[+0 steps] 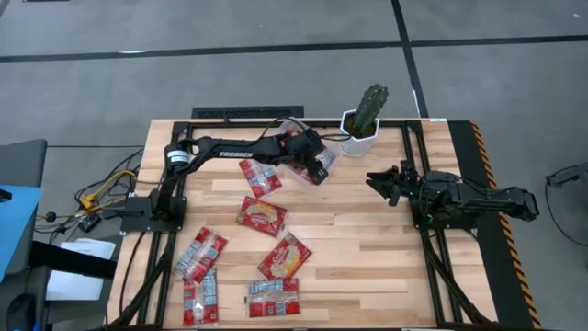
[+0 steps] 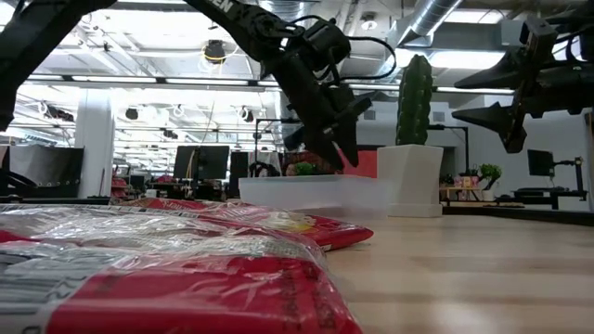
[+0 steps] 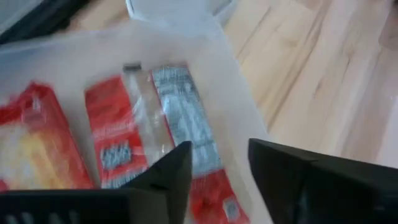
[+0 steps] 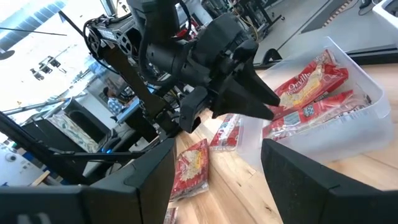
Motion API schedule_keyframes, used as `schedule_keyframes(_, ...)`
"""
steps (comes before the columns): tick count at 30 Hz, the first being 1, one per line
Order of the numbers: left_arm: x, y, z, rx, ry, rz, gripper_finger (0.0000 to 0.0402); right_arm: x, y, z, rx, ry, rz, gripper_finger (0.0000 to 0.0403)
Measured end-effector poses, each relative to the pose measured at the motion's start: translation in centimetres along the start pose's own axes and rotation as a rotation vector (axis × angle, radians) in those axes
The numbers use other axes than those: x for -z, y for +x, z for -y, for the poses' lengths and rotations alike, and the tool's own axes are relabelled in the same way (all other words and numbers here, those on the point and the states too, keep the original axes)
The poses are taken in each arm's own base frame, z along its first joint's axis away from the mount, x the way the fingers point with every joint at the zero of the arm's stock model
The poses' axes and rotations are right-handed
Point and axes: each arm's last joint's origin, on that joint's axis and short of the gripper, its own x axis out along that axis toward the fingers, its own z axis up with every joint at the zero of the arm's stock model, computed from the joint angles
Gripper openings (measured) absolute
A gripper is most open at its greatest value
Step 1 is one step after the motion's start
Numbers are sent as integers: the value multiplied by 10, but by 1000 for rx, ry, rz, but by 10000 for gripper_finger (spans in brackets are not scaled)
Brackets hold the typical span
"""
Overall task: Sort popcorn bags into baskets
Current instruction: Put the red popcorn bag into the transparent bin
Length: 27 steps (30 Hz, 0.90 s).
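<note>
While bags (image 1: 262,215) litter wood table (image 1: 367,248) | office behind

Popcorn bags (image 4: 314,81) lie inside the tub (image 4: 348,134).

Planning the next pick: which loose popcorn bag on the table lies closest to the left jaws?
The bag lying just beside the clear tub, to the left of the left gripper; the other loose ones sit farther down the table.

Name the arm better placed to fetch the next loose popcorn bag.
Probably the left. Its open left gripper hangs empty over the clear tub, and the nearest loose popcorn bag lies right beside it. The right gripper waits open by the cactus pot, farther away.
</note>
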Motion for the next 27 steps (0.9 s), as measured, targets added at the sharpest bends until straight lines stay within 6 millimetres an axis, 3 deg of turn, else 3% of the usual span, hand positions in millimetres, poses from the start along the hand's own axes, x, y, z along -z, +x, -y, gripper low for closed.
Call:
schedule_keyframes(4,-19,-35,-11,8,-3,-53,185,0,0,0,-1,2,-1,260)
schedule_keyframes(10,-47,-134,-32,-53,55,-62,189,0,0,0,-2,3,-2,260)
schedule_keyframes(13,-49,-191,-46,-173,42,3,184,0,0,0,-1,1,-2,260)
schedule_keyframes(15,-35,-212,-57,-231,21,4,183,0,0,0,-1,-9,-1,260)
schedule_keyframes(20,35,-208,-82,-252,-294,-54,191,0,0,0,3,-13,2,260)
schedule_keyframes(23,76,-193,-89,-199,-494,23,198,-1,0,1,7,-15,5,260)
schedule_keyframes(27,125,-170,-95,-185,-689,-4,204,-1,0,2,17,-15,13,260)
